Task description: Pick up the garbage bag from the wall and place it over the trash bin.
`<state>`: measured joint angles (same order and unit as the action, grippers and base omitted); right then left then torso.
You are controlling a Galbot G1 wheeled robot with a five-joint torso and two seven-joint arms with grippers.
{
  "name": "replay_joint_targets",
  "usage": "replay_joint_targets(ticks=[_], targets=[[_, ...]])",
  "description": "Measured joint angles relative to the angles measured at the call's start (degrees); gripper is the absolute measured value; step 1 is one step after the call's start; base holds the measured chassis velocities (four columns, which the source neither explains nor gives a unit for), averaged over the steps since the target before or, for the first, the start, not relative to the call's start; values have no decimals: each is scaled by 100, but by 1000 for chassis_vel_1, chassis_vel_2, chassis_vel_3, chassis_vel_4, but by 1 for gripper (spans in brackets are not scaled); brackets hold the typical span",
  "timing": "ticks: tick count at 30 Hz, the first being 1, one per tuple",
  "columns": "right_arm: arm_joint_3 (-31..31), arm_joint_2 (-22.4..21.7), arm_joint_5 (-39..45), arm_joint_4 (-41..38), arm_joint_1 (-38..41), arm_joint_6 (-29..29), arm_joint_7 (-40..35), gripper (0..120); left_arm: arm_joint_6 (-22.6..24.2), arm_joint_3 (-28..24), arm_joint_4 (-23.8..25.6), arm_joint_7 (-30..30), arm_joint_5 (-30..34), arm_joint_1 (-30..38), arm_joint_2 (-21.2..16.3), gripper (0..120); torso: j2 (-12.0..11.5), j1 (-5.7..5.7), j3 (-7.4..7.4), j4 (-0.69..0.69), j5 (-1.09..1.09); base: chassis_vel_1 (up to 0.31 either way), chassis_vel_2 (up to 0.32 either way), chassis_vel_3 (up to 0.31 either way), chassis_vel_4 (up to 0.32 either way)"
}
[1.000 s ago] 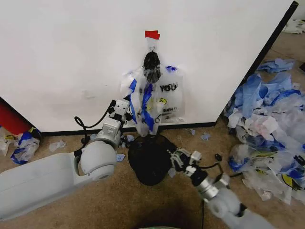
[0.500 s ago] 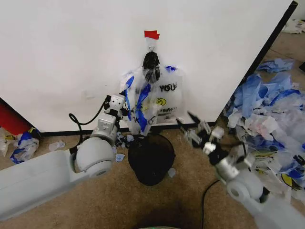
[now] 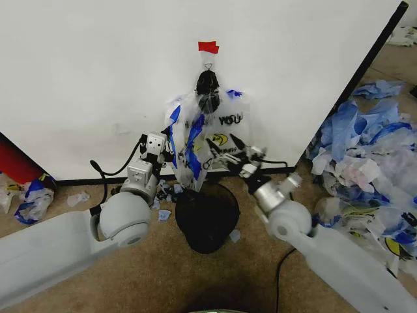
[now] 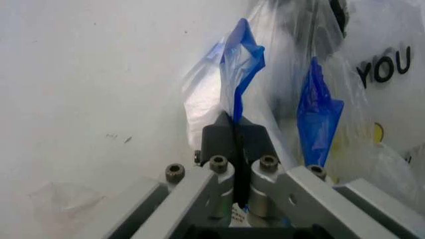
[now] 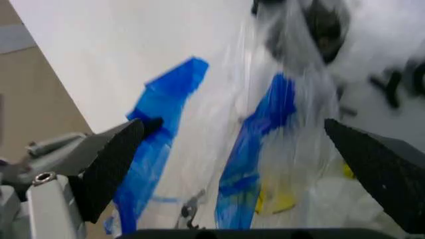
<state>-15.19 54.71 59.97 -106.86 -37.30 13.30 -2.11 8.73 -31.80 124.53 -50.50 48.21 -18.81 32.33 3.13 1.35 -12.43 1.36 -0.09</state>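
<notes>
- The trash bin [image 3: 207,216], a round black mesh wastebasket, stands on the brown carpet floor [image 3: 163,274] just in front of the wall's lower black edge strip, between the two arms.
- The left arm reaches in low from the floor's left side; the left gripper [image 3: 155,145] is up against the left edge of the garbage bag [image 3: 225,134]. In the left wrist view its jaws are clenched, black pads pressed together on a blue handle [image 4: 240,69] of the garbage bag [image 4: 371,99], the strip rising straight out from between them.
- The right arm comes up from the floor's lower right corner, crossing just past the bin's right rim. The right gripper [image 3: 228,151] is at the front of the bag, around its lower middle. Its jaws are released (spread wide in the right wrist view), the two dark fingers [image 5: 113,162] flanking the bag's blue strips without closing on them.
- The garbage bag hangs flat against the wall [image 3: 98,72], bunched dark at the top beneath a small piece of red tape [image 3: 208,47], directly above the bin; "YOU" and part of a yellow mark show on its clear plastic.
- Blue-and-white plastic bags [image 3: 365,163] lie heaped on the floor by the wall's right edge; smaller scraps [image 3: 32,199] and a red object [image 3: 16,163] sit at the wall's lower left.
</notes>
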Motion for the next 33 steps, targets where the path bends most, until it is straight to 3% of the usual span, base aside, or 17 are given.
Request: replay_joint_targets(ticks=[18, 28, 33], targets=[[-701, 803, 346, 949, 573, -89, -194, 94, 0, 56, 76, 11, 0, -32, -98, 0, 0, 0, 0, 0, 2, 0, 0, 0, 0], [-779, 985, 374, 1259, 676, -93, -189, 86, 1, 58, 122, 32, -1, -32, -120, 0, 0, -1, 0, 0, 1, 0, 0, 0, 0], [-780, 1011, 368, 1313, 682, -93, -151, 74, 2, 58, 157, 43, -9, -54, -143, 0, 0, -1, 1, 0, 1, 0, 0, 0, 0]])
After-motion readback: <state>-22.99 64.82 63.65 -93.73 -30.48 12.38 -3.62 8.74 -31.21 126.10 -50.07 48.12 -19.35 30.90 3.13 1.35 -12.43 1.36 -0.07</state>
